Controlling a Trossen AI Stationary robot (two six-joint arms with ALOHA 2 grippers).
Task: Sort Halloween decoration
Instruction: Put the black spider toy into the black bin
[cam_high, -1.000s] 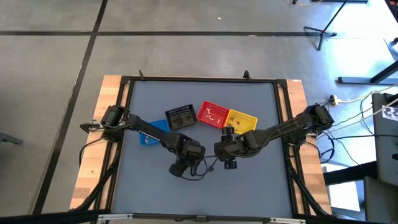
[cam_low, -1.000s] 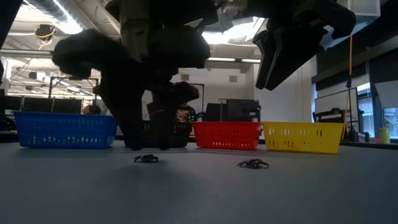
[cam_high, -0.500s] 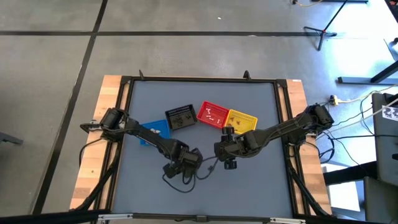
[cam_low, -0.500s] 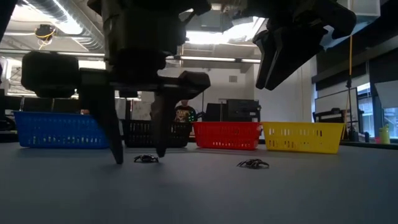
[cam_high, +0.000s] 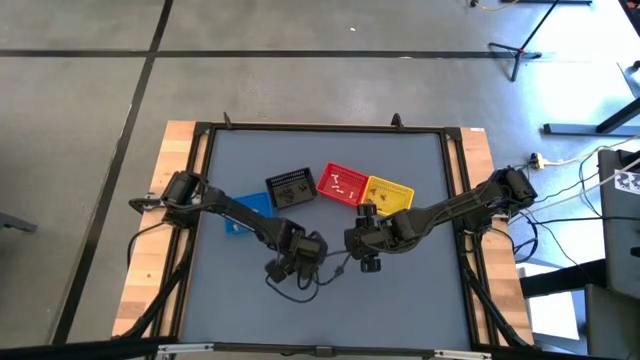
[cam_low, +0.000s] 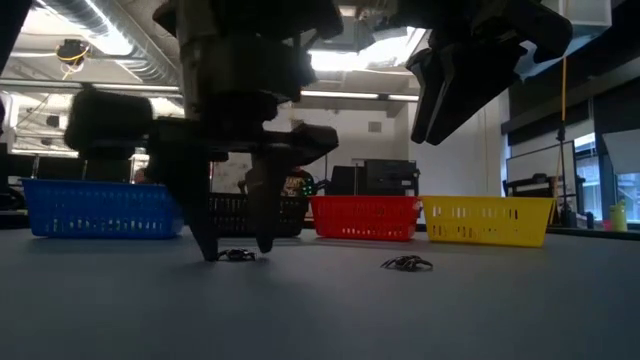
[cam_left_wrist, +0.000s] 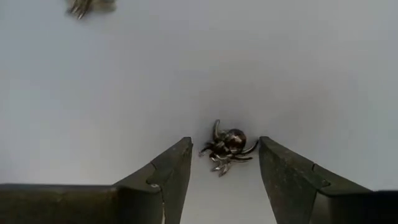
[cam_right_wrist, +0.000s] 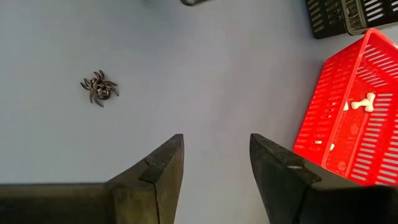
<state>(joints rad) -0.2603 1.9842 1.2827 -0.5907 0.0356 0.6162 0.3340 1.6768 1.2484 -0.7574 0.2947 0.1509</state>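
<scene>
Looking past your left gripper (cam_left_wrist: 224, 180), you see a small dark metallic spider trinket (cam_left_wrist: 225, 146) with a rounded, glossy reddish-brown body and thin curled legs, lying on the grey table (cam_left_wrist: 124, 93) between the two spread fingers, untouched by either. The low view shows those fingertips down at the tabletop on either side of it. A second dark spider trinket (cam_right_wrist: 99, 88), flat with legs splayed, lies apart on the table ahead of your right gripper (cam_right_wrist: 214, 168), whose fingers hang open and empty above the surface. Small white bone-shaped trinkets (cam_right_wrist: 362, 102) rest inside the red plastic basket (cam_right_wrist: 329, 112).
</scene>
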